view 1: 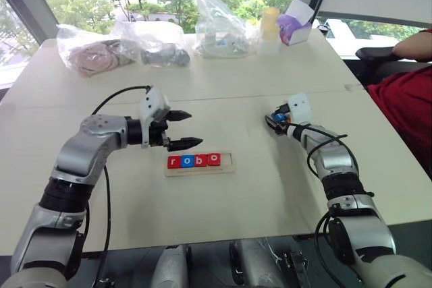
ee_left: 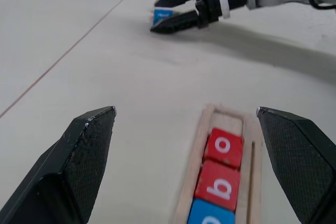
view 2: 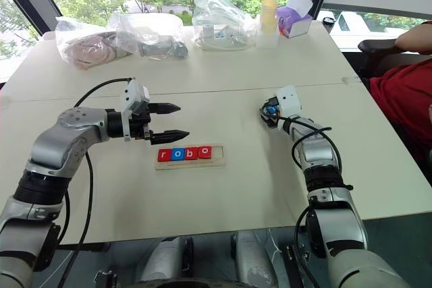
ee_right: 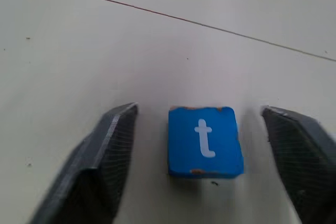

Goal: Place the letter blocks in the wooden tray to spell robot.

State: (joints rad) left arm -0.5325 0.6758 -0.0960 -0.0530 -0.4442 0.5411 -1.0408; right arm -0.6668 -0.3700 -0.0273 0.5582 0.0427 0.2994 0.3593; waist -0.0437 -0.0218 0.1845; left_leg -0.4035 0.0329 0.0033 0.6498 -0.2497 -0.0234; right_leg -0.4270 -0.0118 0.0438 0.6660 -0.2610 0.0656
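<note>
The wooden tray [view 1: 227,160] lies mid-table with four letter blocks in its slot: red r [view 1: 173,162], blue o [view 1: 185,161], red b [view 1: 200,160] and red o [view 1: 214,159]; its right end is bare. My left gripper [view 1: 196,129] hovers open just behind the tray's left part, nothing between its fingers. The blue t block [ee_right: 206,141] lies flat on the table to the right. My right gripper [ee_right: 199,106] straddles it, one finger on each side with a gap showing at both edges. The left wrist view has that gripper [ee_left: 155,14] low around the block [ee_left: 161,16].
Clear plastic bags [view 1: 94,52] with items, a pale bottle [view 1: 270,28] and a purple tissue box [view 1: 295,28] line the table's far edge. A person in a red sleeve [view 1: 405,106] sits at the right side. A seam [view 1: 236,96] crosses the tabletop.
</note>
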